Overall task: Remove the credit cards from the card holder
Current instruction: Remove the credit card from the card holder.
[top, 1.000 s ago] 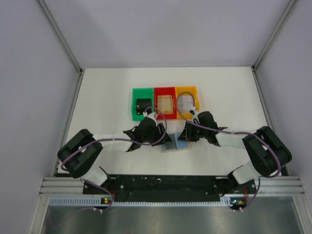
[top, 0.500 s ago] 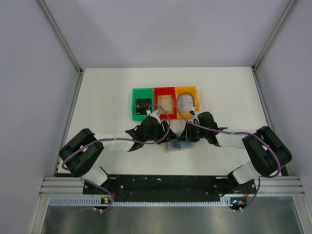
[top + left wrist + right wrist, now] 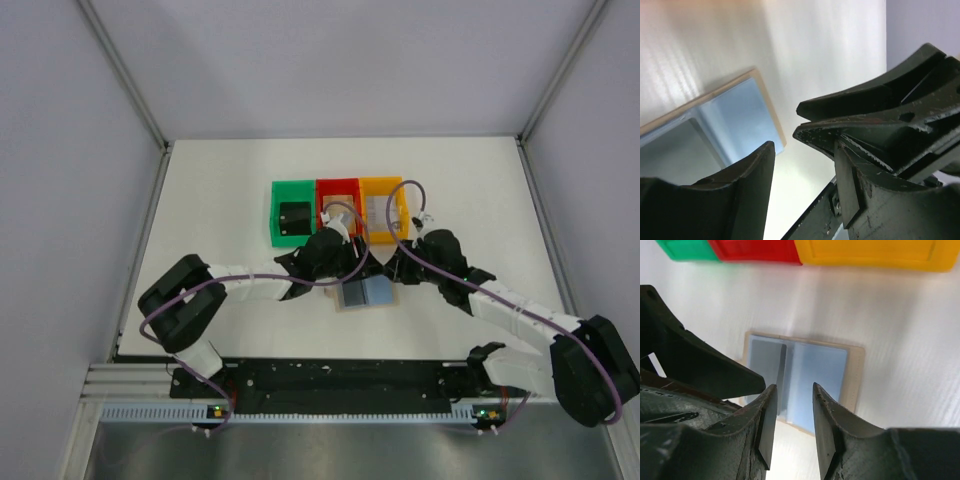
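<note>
The card holder (image 3: 375, 292) lies open on the white table, tan rim, light blue inside. A grey card (image 3: 352, 296) covers its left panel. My left gripper (image 3: 358, 272) hovers at the holder's far edge, right of its middle, open and empty. My right gripper (image 3: 394, 272) hovers at its far right edge, open and empty. In the left wrist view the holder (image 3: 735, 112) shows beyond the open gripper (image 3: 805, 167). In the right wrist view the holder (image 3: 820, 370) lies just past the gripper (image 3: 794, 405), and the grey card (image 3: 765, 362) has a raised dark edge.
Three bins stand in a row behind the holder: green (image 3: 292, 188) with a black item inside, red (image 3: 336, 187) and orange (image 3: 381, 186). They also show at the top of the right wrist view: green (image 3: 685, 247), red (image 3: 755, 250), orange (image 3: 875, 252). Both wrists are close together.
My left gripper has moved right, to the holder's far edge. My right arm has risen higher over the table, and its gripper has shifted slightly right. The holder has shifted a little.
</note>
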You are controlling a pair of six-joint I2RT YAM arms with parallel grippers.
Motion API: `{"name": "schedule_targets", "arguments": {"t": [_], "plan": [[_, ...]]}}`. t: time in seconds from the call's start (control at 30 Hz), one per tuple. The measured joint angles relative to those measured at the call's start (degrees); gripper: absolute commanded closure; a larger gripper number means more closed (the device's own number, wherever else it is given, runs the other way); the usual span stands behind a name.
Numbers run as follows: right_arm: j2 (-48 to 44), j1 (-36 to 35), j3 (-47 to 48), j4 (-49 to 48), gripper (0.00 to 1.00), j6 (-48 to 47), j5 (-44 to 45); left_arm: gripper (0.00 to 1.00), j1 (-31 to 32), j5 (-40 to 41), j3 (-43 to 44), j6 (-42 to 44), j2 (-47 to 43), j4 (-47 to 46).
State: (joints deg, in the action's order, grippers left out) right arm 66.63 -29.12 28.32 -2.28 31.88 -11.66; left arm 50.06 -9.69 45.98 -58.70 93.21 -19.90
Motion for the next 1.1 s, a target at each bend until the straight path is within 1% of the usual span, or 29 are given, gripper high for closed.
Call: {"name": "schedule_targets", "arguments": {"t": [0.1,0.17,0.3,0.43,0.57,0.67,0.8,0.93,1.0,1.03,1.1], "plan": [[-4.2,0.0,-1.6,1.6,0.63,0.0,4.2,0.46,0.8,-0.2,3.5,0.3,3.1,0.6],[-6.0,0.0,-2.9,2.7,0.58,0.0,6.3,0.46,1.3,-0.6,5.5,0.5,5.0,0.8],[-6.9,0.1,-3.5,4.9,0.54,-0.7,7.5,0.41,1.8,0.4,6.1,1.3,6.0,1.5],[-6.0,0.0,-3.5,4.0,0.54,-1.7,4.5,0.39,1.8,5.9,3.7,3.5,0.5,5.5],[-0.6,0.0,-3.0,3.0,0.54,-2.4,2.3,0.39,1.2,9.8,1.2,5.0,-5.8,7.8],[3.3,0.0,-2.4,2.8,0.59,-2.6,1.3,0.42,0.9,10.9,-1.8,5.1,-6.8,7.8],[5.0,0.0,-2.3,2.0,0.65,-2.8,-0.2,0.47,0.9,10.6,-5.0,5.3,-4.5,10.1],[6.7,0.0,-1.3,1.9,0.70,-3.0,-1.1,0.48,0.8,10.2,-6.2,5.6,-3.3,11.9],[8.1,-0.3,-0.8,1.8,0.74,-3.0,-1.6,0.48,0.4,10.0,-6.5,5.7,-3.4,11.7],[8.8,-0.6,-0.8,1.8,0.78,-2.9,-1.6,0.49,0.1,9.7,-6.9,5.8,-3.7,11.4],[9.4,-1.6,-0.6,1.7,0.81,-2.7,-1.7,0.48,-0.7,9.4,-8.2,6.0,-4.8,11.3]]}}
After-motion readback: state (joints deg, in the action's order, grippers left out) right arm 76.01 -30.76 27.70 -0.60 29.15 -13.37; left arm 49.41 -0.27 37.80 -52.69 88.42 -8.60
